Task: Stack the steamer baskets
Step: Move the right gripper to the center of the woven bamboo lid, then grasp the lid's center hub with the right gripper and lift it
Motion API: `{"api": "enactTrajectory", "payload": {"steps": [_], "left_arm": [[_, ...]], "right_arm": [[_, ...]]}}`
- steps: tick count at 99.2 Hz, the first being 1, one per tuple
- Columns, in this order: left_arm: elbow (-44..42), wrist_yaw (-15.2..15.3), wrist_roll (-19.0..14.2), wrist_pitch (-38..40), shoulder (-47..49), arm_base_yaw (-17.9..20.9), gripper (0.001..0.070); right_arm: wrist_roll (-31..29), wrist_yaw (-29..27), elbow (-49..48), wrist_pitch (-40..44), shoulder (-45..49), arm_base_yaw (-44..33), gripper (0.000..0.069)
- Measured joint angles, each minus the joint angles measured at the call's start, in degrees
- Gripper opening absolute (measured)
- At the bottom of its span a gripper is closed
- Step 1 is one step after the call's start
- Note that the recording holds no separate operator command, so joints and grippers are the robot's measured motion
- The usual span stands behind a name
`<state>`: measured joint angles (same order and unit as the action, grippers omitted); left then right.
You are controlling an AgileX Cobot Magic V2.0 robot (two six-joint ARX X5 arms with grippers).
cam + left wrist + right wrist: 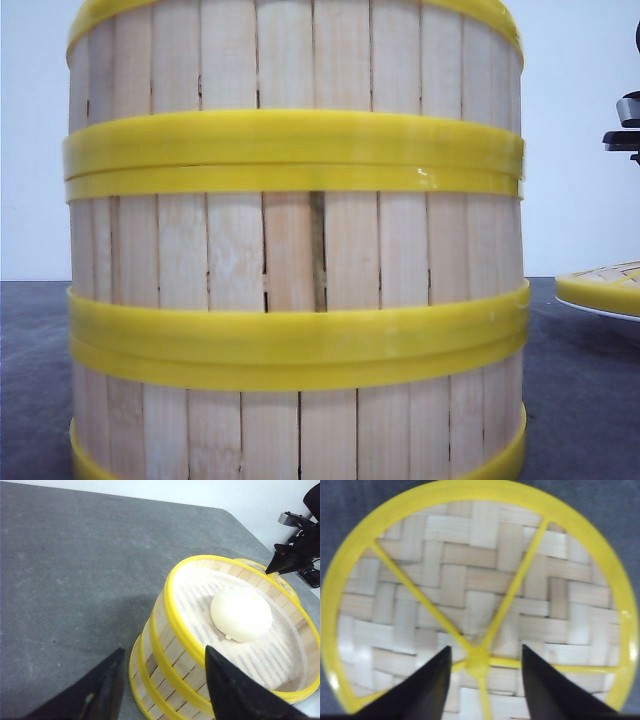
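Three steamer baskets stand stacked in one column that fills the front view: top, middle, bottom. The left wrist view shows the stack from above, with a white bun lying in the top basket. My left gripper is open over the near wall of the top basket, one finger outside the rim and one over the inside. My right gripper is open above the yellow hub of the flat woven lid, holding nothing.
The lid lies on the dark grey table to the right of the stack. Part of the right arm hangs above it. A white wall closes off the back.
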<state>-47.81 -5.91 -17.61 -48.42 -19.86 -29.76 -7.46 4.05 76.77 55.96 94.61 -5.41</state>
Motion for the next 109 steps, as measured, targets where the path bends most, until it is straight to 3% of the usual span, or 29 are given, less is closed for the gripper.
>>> {"api": "enactTrajectory", "payload": {"steps": [42,81,109], "left_arm": [[0.0,0.0,0.13,0.0,0.0,0.0,0.0298],[0.0,0.0,1.07,0.0,0.0,0.0,0.0298],[0.0,0.0,1.53,0.02,0.0,0.0,0.0298]], "right_arm": [[0.31,0.31,0.0,1.27,1.86,-0.02,0.0205],[1.57,0.31,0.24,3.19,1.86,-0.07,0.0062],[2.4,0.31,0.37,3.26,1.77,-0.07,0.0059]]}}
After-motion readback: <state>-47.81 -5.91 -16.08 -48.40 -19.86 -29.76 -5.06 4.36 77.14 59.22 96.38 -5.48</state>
